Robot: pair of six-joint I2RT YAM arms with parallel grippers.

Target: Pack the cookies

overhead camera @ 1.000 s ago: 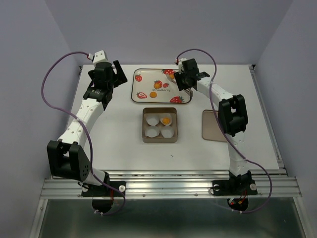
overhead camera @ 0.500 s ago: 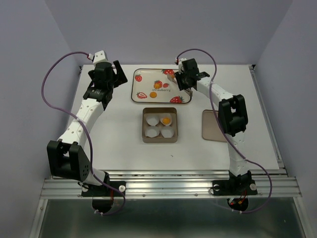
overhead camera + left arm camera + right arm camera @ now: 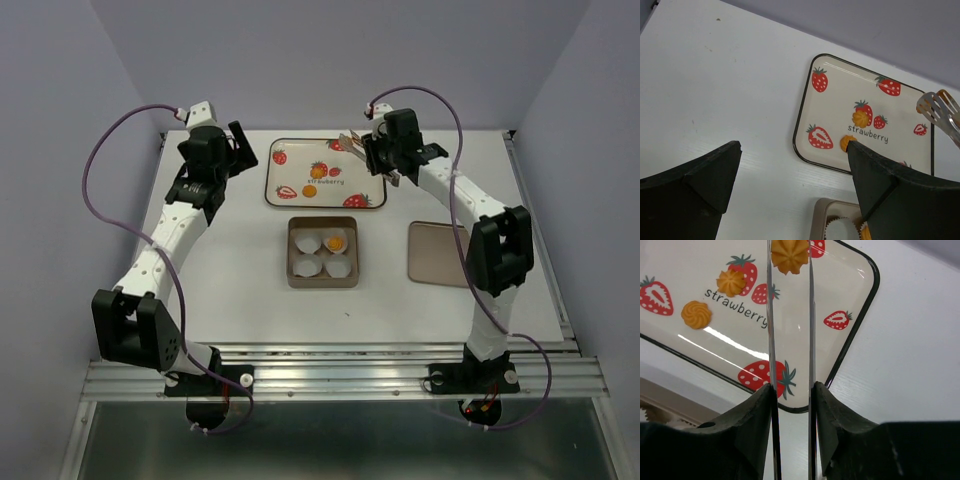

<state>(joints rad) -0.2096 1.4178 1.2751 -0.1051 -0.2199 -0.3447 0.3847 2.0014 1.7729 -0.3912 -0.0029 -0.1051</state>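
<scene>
My right gripper (image 3: 388,160) (image 3: 791,387) is shut on metal tongs (image 3: 771,330). The tong tips pinch one orange-yellow cookie (image 3: 789,254), held above the back right corner of the strawberry tray (image 3: 275,200); the tips (image 3: 350,139) also show in the top view. Two cookies (image 3: 318,172) (image 3: 310,190) lie on the tray and also show in the right wrist view (image 3: 731,282) (image 3: 696,314). One cookie (image 3: 335,241) sits in a paper cup in the square tin (image 3: 292,270). My left gripper (image 3: 237,148) (image 3: 792,145) is open and empty, over the table left of the tray.
The tin holds several white pleated paper cups (image 3: 307,242). The tin's lid (image 3: 435,253) lies flat on the table to the right of the tin. The tray (image 3: 800,130) and the tongs (image 3: 940,107) show in the left wrist view.
My right arm has swung to the right and the tongs have lifted off the tray's back right corner with a cookie between their tips. The left arm has barely moved.
</scene>
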